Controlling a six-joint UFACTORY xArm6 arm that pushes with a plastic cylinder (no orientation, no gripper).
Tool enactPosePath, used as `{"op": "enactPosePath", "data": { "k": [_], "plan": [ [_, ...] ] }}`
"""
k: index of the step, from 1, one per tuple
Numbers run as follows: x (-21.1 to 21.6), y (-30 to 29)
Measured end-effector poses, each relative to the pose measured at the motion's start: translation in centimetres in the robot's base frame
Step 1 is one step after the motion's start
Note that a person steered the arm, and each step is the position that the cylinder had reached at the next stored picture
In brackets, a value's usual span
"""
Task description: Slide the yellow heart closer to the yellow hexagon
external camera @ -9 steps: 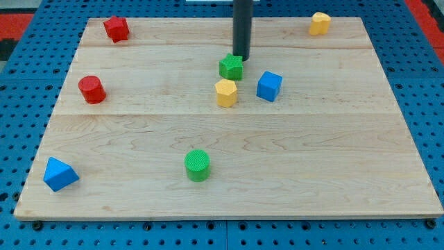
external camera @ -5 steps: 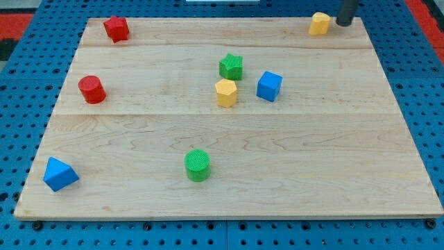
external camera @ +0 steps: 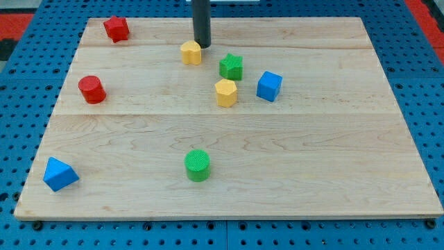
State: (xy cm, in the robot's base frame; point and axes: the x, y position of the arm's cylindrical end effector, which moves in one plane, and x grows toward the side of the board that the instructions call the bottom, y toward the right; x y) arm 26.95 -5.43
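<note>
The yellow heart lies on the wooden board, left of centre near the view's top. The yellow hexagon sits near the board's middle, below and to the right of the heart. My tip is just above and right of the yellow heart, touching or almost touching its upper right edge. The dark rod rises from there out of the view's top.
A green star lies between the heart and hexagon, to their right. A blue cube is right of the hexagon. A red star-like block, red cylinder, blue triangular block and green cylinder lie elsewhere.
The yellow heart has moved from the board's top right corner leftward to just left of the green star. My tip moved left with it. The other blocks have not moved.
</note>
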Motion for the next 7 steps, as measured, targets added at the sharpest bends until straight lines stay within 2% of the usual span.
{"op": "enactPosePath", "data": {
  "k": [1, 2, 3, 4, 6, 7],
  "plan": [
    [3.1, -2.8],
    [5.1, -2.8],
    [3.8, -6.3],
    [5.9, -9.0],
    [7.4, -2.4],
    [6.2, -10.3]
  ]
}}
